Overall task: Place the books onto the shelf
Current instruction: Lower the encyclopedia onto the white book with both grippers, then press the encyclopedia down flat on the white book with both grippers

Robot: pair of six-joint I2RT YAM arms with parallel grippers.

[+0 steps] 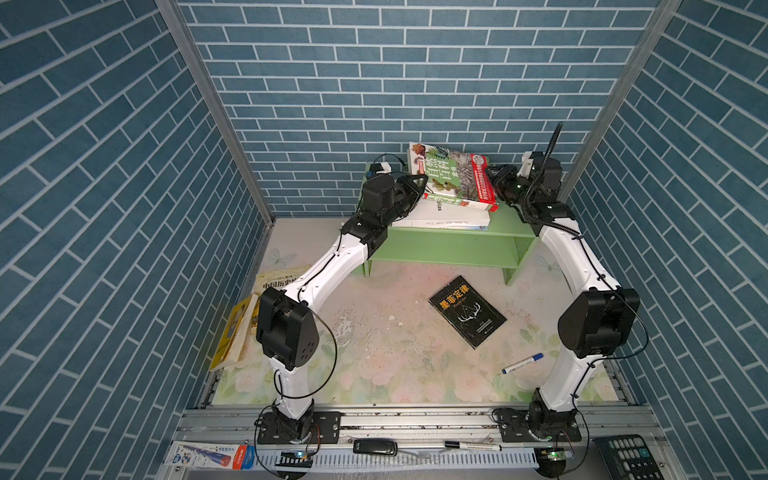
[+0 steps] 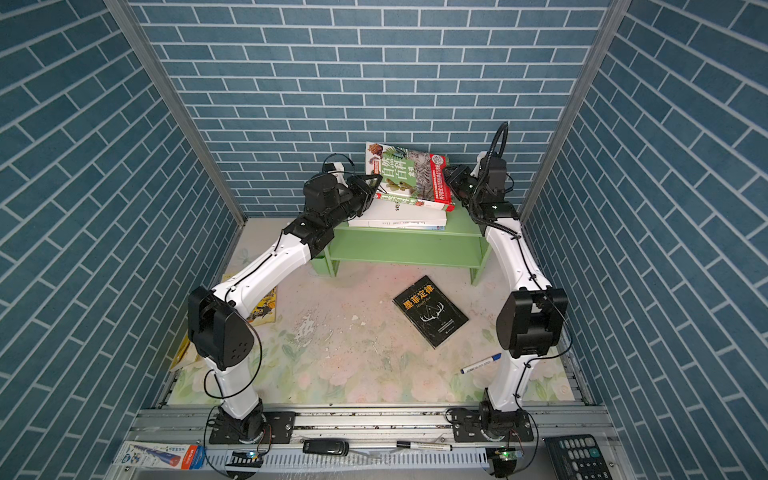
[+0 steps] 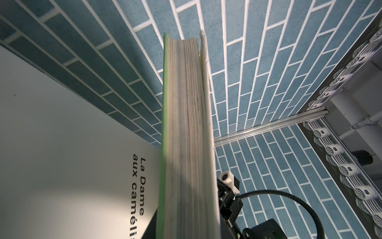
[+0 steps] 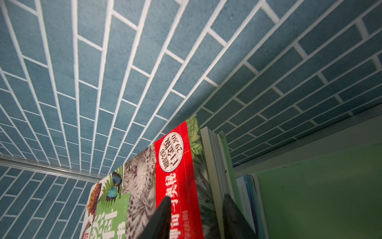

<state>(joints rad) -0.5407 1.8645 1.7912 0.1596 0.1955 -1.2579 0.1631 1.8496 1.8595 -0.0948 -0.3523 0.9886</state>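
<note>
The green botanical book [image 1: 449, 174] [image 2: 407, 174] hangs tilted above the top of the light green shelf [image 1: 457, 245] [image 2: 407, 249]. My left gripper [image 1: 417, 189] [image 2: 372, 189] is shut on its left end; in the left wrist view its page edge [image 3: 186, 124] fills the middle and hides the fingers. My right gripper [image 1: 494, 174] [image 4: 198, 207] is part open around its red-banded right end [image 4: 175, 175]. Two white books [image 1: 449, 218] [image 3: 62, 144] lie stacked on the shelf top beneath it. A black book [image 1: 467, 311] [image 2: 430, 311] lies on the table.
Two yellow books [image 1: 278, 280] [image 1: 235, 332] lie at the table's left edge, partly under my left arm. A blue-capped marker pen [image 1: 522, 363] lies at the right near my right arm. The brick back wall stands close behind the shelf.
</note>
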